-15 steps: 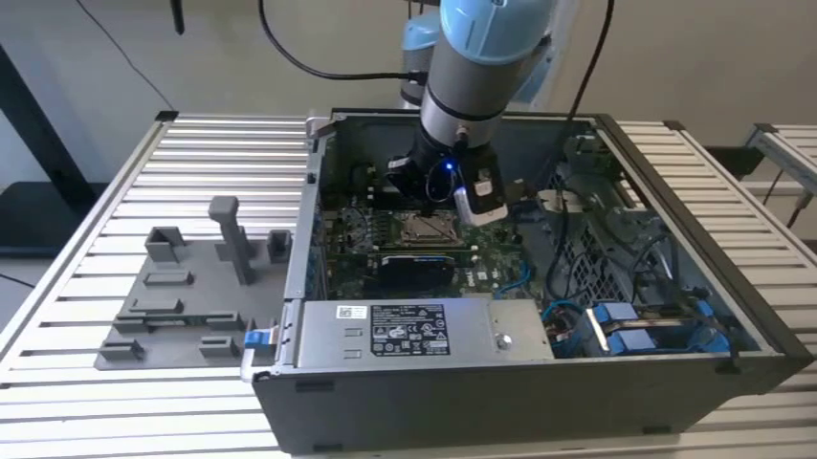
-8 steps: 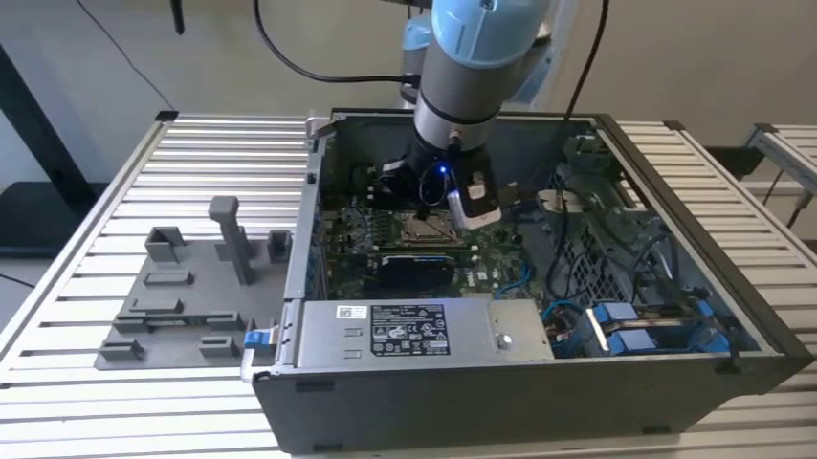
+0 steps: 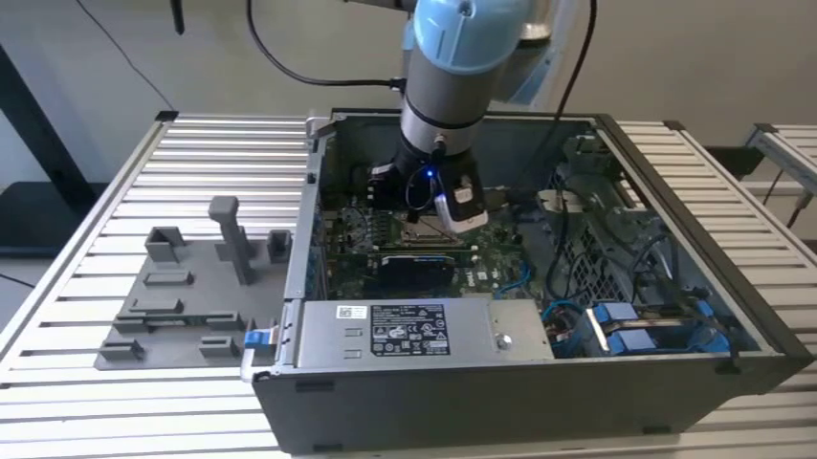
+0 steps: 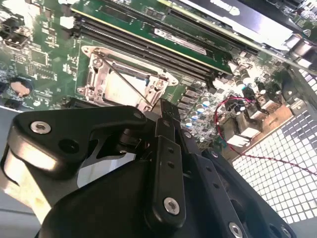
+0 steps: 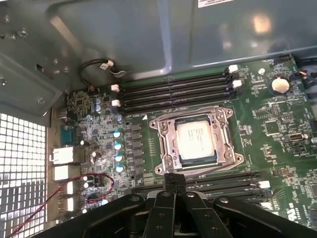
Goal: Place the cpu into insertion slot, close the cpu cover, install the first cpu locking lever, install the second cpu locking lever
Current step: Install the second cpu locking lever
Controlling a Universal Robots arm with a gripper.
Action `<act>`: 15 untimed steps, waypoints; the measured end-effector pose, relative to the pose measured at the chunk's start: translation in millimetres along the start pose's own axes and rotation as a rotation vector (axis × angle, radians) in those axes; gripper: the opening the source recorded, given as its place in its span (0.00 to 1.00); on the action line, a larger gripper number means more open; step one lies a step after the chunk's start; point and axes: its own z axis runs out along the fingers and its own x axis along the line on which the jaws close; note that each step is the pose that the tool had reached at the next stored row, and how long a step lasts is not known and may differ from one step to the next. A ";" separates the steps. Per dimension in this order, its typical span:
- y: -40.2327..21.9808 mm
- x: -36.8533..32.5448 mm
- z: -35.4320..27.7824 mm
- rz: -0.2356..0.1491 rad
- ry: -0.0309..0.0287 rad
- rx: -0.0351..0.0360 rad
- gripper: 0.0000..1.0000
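Pale beige wall (image 3: 715,48) behind a white slatted metal table (image 3: 191,172).

Arm (image 3: 441,86) descends into open computer case (image 3: 664,316), wrist lit by small blue light. Gripper (image 3: 428,222) sits low over green circuit board (image 3: 383,244), directly above insertion slot (image 3: 422,234); fingers hidden behind wrist hardware. Long black card (image 3: 408,260) lies just in front of gripper. Grey power supply box (image 3: 408,330) nearer camera. Blue-tabbed drive bays (image 3: 626,330) toward exterior view's right of gripper. Grey fixture tray (image 3: 191,296) with upright posts on slatted table (image 3: 115,191), well apart toward exterior view's left.
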 end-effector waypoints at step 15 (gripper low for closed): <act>-5.1 9.3 10.8 0.000 -0.0013 0.0080 0.11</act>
